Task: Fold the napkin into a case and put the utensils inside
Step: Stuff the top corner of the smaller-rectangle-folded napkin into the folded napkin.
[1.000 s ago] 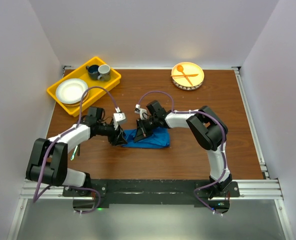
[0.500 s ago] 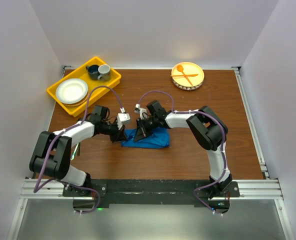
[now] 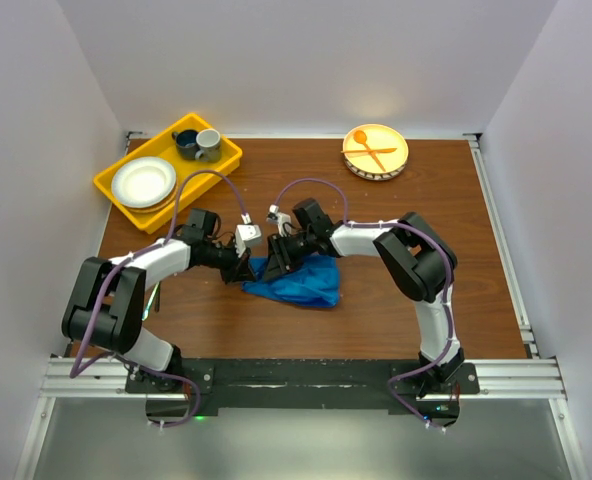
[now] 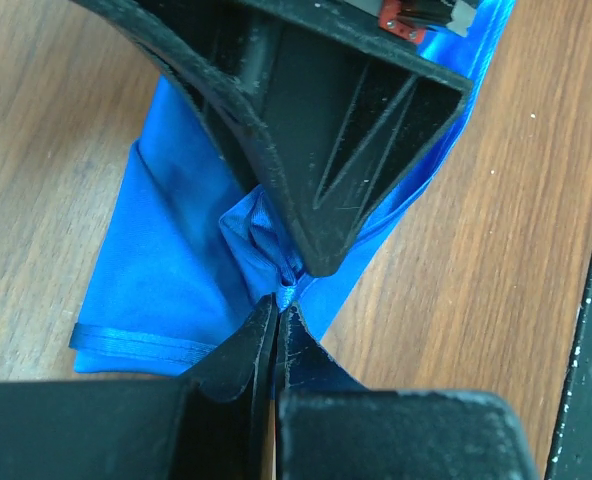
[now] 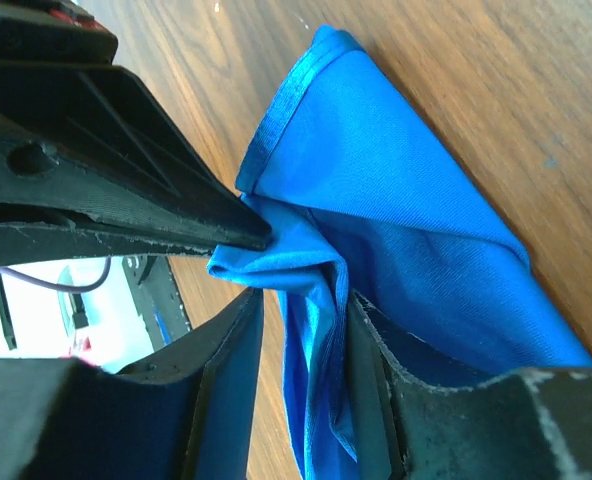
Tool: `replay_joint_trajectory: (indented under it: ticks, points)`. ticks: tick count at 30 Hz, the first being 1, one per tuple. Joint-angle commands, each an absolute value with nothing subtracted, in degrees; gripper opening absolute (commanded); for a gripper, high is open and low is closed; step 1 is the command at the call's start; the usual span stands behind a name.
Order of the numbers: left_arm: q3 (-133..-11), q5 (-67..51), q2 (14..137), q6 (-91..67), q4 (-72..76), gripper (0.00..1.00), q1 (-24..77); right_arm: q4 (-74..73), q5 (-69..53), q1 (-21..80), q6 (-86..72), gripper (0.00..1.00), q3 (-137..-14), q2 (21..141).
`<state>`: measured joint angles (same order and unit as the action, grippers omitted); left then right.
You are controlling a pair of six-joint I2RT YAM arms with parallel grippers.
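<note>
On the worktop, the napkin is being gripped at its left end by the left end effector, which is closed, while the right end effector is opening.

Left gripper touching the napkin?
Touching. Left wrist view: jaws of the left gripper are shut on a pinched fold of the napkin, blue cloth showing at their tips.

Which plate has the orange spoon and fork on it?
The yellow plate at the far right of the table. The white plate sits in the yellow tray instead.
</note>
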<state>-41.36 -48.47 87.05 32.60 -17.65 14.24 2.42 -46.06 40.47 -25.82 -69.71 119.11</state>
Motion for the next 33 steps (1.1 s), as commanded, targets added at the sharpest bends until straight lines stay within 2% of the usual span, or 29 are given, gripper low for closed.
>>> replay_joint_trajectory:
  ticks: [1, 14, 17, 21, 22, 26, 31, 32, 33]
  points:
    - [-43.33, -51.33, 86.75, 32.35, -17.76, 0.00, 13.62, 5.01, -46.67, 40.87, -24.87, 0.44, -71.01, 116.10]
    - [-45.35, -51.94, 89.73, 27.51, -16.08, 0.00, 11.95, 7.21, -46.14, 42.19, -24.35, 0.47, -69.43, 116.72]
    - [-45.53, -52.38, 90.18, 25.76, -15.30, 0.00, 11.60, 7.12, -45.36, 42.54, -23.47, 0.43, -69.43, 116.54]
    - [-45.53, -52.73, 90.26, 23.73, -14.15, 0.00, 11.43, 5.10, -44.48, 42.71, -22.06, 0.31, -69.96, 117.07]
    - [-45.35, -52.73, 90.26, 23.30, -13.72, 0.00, 11.43, 4.84, -44.39, 42.71, -21.63, 0.21, -70.05, 117.33]
    - [-45.00, -52.82, 90.18, 20.66, -12.57, 0.00, 11.43, 4.66, -44.30, 42.71, -21.53, 0.02, -70.14, 117.69]
    - [-44.74, -52.38, 89.48, 20.57, -12.48, 0.00, 11.34, 3.52, -44.30, 42.54, -21.62, 0.00, -70.58, 118.48]
    - [-44.74, -52.30, 89.39, 20.48, -12.57, 0.13, 11.25, 3.25, -44.38, 42.54, -21.71, 0.00, -70.75, 118.82]
    - [-44.74, -52.47, 88.95, 20.04, -12.57, 0.21, 10.90, 2.99, -44.47, 42.45, -21.88, 0.00, -70.84, 119.00]
